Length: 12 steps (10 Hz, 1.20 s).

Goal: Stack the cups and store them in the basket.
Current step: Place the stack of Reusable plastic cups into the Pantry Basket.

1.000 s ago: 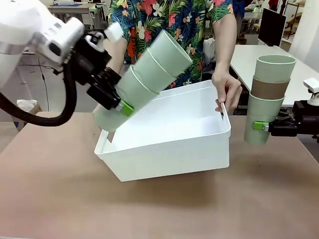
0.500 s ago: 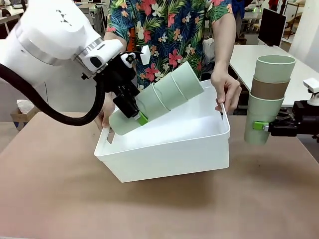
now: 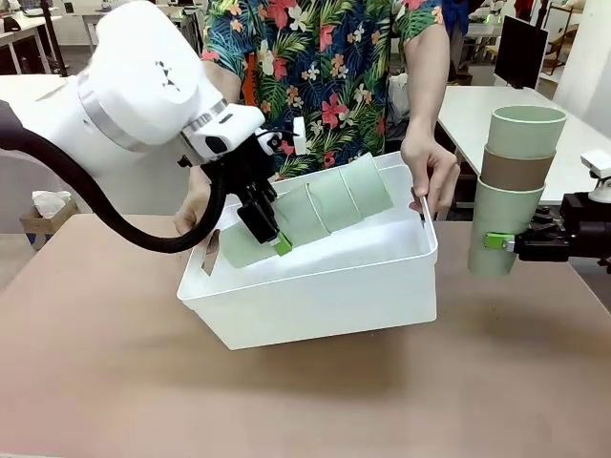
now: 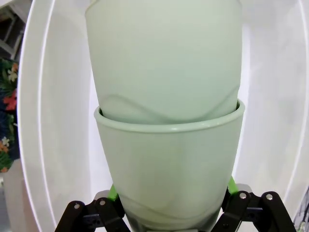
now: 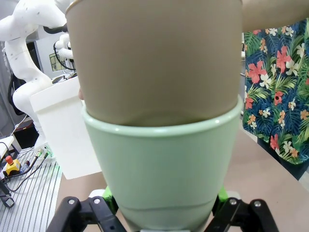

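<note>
A white basket (image 3: pixel 325 286) stands tilted at the table's middle, with a person's hands holding its two short ends. My left gripper (image 3: pixel 272 234) is shut on the bottom cup of a stack of three mint green cups (image 3: pixel 315 210), which lies almost flat inside the basket. The left wrist view shows that stack (image 4: pixel 166 145) against the white basket wall (image 4: pixel 53 121). At the right, my right gripper (image 3: pixel 506 243) is shut on the bottom cup of an upright stack (image 3: pixel 511 186): mint, brown, mint. In the right wrist view the brown cup (image 5: pixel 154 58) sits inside the mint one (image 5: pixel 161 169).
The person (image 3: pixel 334 67) in a flowered shirt stands behind the basket. The brown table (image 3: pixel 143 382) runs wide in front of the basket. A white table (image 3: pixel 477 110) lies at the back right.
My left arm has lowered the three mint cups into the basket and laid them flatter. The right arm and its stack have not moved. The basket has barely shifted.
</note>
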### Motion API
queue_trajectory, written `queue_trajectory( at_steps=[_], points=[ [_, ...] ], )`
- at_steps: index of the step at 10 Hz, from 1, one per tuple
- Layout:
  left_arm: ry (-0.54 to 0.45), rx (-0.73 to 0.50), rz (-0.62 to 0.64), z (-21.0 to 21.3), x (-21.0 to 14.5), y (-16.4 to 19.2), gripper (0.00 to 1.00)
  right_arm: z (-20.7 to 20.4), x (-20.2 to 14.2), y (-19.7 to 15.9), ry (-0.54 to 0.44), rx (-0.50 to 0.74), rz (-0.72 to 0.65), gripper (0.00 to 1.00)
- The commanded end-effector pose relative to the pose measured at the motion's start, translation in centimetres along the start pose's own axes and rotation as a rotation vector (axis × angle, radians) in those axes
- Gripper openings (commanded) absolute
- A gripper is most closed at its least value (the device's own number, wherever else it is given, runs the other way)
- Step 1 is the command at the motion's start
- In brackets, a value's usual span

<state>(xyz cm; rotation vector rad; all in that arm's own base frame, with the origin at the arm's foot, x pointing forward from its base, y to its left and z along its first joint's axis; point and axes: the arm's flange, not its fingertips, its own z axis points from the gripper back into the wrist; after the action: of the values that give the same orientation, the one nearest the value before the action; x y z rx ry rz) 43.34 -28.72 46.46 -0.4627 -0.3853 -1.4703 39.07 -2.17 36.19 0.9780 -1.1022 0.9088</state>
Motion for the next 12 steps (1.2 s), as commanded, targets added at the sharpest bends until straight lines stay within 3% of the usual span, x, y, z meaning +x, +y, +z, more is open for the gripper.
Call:
queue_trajectory(
  at_steps=[1, 5, 10, 11, 12],
  points=[
    [0.036, 0.034, 0.039, -1.5, 0.6, 0.1, 0.86, 0.1, 0.4, 0.0, -0.004, -0.003, 0.011, 0.85],
    [0.112, 0.064, 0.047, -5.3, 1.1, -0.4, 0.86, 0.1, 0.4, 0.0, -0.004, -0.003, 0.011, 0.85],
    [0.08, 0.089, 0.03, -7.0, 1.1, -1.1, 0.86, 0.1, 0.4, 0.0, -0.004, -0.003, 0.011, 0.85],
    [0.067, 0.09, 0.032, -7.0, 1.2, -1.4, 0.89, 0.1, 0.4, 0.0, -0.004, -0.003, 0.011, 0.85],
    [0.061, 0.068, 0.021, -6.9, 1.3, -1.5, 1.0, 0.1, 0.4, 0.0, -0.004, -0.003, 0.011, 0.85]
  ],
)
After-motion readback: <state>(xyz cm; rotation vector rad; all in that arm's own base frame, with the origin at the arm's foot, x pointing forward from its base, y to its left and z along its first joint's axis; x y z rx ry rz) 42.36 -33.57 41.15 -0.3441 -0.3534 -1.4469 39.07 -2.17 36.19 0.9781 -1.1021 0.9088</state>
